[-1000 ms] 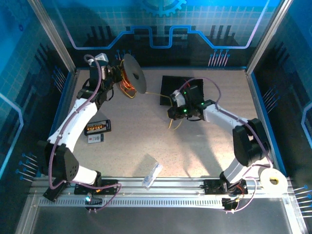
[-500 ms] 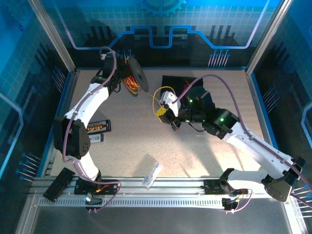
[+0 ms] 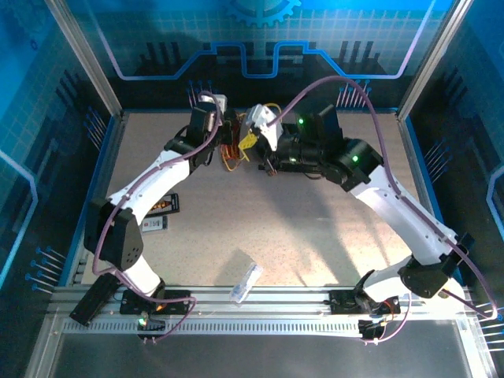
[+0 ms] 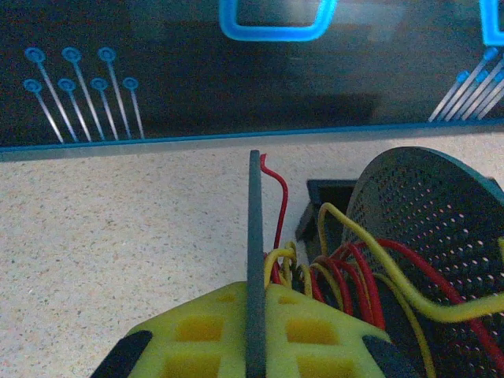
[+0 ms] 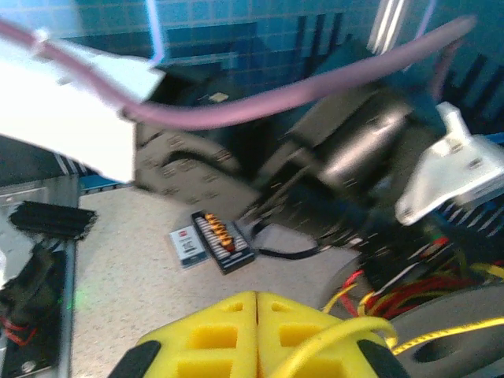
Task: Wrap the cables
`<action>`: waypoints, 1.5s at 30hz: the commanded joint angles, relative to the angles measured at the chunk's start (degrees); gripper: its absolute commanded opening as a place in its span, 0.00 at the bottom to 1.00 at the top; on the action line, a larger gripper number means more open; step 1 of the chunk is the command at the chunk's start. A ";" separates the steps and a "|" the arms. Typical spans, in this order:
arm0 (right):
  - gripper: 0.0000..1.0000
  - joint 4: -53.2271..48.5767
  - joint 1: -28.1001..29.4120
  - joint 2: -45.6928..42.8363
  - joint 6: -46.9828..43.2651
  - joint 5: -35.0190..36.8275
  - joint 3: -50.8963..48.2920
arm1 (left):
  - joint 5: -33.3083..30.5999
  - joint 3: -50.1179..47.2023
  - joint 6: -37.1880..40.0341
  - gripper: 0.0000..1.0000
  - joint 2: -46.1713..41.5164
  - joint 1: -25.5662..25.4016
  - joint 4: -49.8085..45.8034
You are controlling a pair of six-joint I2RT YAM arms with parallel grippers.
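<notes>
- The cables (image 4: 352, 277), red and yellow, lay in loose turns around the core of the black spool (image 4: 441, 213), at the far middle of the table (image 3: 315, 236).
- Your left gripper (image 4: 253, 305) was clenched on the thin edge of the spool's near disc.
- Your right gripper (image 5: 257, 313) was closed, pads together, just beside the spool. One yellow strand crossed its pad, and I cannot tell whether it was pinched.
- A small box of orange pins (image 3: 160, 205) lay well apart, near your left arm.
</notes>
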 commanded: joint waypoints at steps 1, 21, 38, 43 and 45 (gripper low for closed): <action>0.00 -1.25 -2.63 1.53 -3.30 0.52 6.81 | 1.40 -2.52 7.56 0.00 -4.41 -0.97 5.63; 0.00 -7.44 -19.24 23.58 3.99 -7.91 29.34 | 16.46 -10.52 14.57 0.00 -16.08 -6.96 1.85; 0.00 0.80 -29.12 24.12 18.55 -6.54 7.83 | 35.07 -15.80 -1.34 0.00 -26.67 2.17 7.38; 0.00 5.17 -30.41 21.54 22.39 -9.11 2.97 | 39.59 -17.19 -6.56 0.00 -28.49 7.16 10.11; 0.00 6.90 -31.11 21.17 24.38 -10.24 0.52 | 41.47 -18.21 -9.63 0.00 -29.08 8.67 13.04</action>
